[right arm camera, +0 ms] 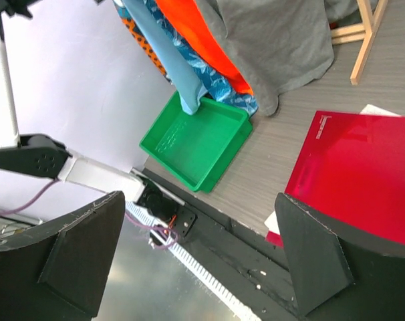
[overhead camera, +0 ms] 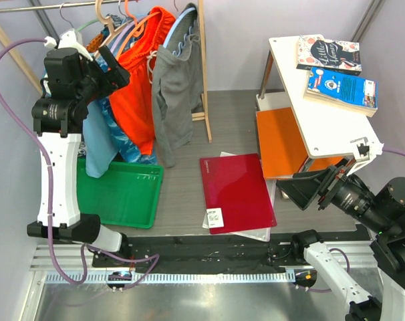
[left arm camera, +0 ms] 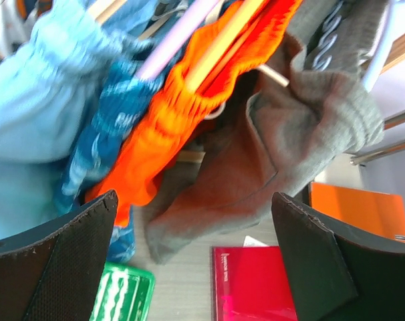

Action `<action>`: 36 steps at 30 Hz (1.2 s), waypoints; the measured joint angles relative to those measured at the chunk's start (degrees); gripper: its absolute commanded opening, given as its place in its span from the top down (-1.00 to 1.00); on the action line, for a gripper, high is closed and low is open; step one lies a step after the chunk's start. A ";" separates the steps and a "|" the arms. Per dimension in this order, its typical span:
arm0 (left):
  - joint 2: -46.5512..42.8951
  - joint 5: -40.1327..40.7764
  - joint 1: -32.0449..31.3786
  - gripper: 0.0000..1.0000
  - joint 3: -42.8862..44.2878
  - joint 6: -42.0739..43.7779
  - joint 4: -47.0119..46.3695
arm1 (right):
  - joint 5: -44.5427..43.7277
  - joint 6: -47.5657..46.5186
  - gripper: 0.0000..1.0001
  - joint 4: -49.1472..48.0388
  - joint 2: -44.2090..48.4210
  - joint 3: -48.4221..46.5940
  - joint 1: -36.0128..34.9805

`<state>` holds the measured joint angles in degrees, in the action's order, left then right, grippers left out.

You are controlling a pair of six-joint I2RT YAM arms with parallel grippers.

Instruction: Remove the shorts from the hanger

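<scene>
Hanging on the hanger (left arm camera: pixel 219 47) between light-blue shorts (overhead camera: pixel 95 144) and grey shorts (overhead camera: pixel 176 93), the shorts (left arm camera: pixel 162 127) face the left claw (left arm camera: pixel 194 200), wide and empty; advise pinching the orange waistband alone; right claw (right arm camera: pixel 199 200) wide, well apart from them.

green tray (overhead camera: pixel 122 194) | red folder (overhead camera: pixel 237 190) | two books (overhead camera: pixel 336 70) on shelf (overhead camera: pixel 309 114)

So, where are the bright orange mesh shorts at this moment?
In the top view, the bright orange mesh shorts hang on the wooden rack at upper left, between a blue patterned garment and grey shorts, above the green plastic tray.
</scene>
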<state>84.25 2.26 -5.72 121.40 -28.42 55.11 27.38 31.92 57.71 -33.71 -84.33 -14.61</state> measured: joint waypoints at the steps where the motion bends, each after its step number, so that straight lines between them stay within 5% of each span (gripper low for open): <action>1: 0.33 -1.31 0.59 -0.86 0.02 0.28 -0.92 | 0.39 -0.15 -0.99 0.24 0.11 0.00 0.00; 24: 8.44 -9.35 1.75 -0.37 -0.13 5.57 -22.80 | 6.86 -2.62 -0.99 0.50 -1.44 0.87 0.00; 36: 13.22 -13.00 1.79 0.48 0.09 4.52 -25.83 | 8.26 -3.32 -0.99 -0.26 -1.51 1.29 0.00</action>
<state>97.47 -10.74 -3.92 121.49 -23.90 29.28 35.64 28.60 57.45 -35.22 -83.05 -14.61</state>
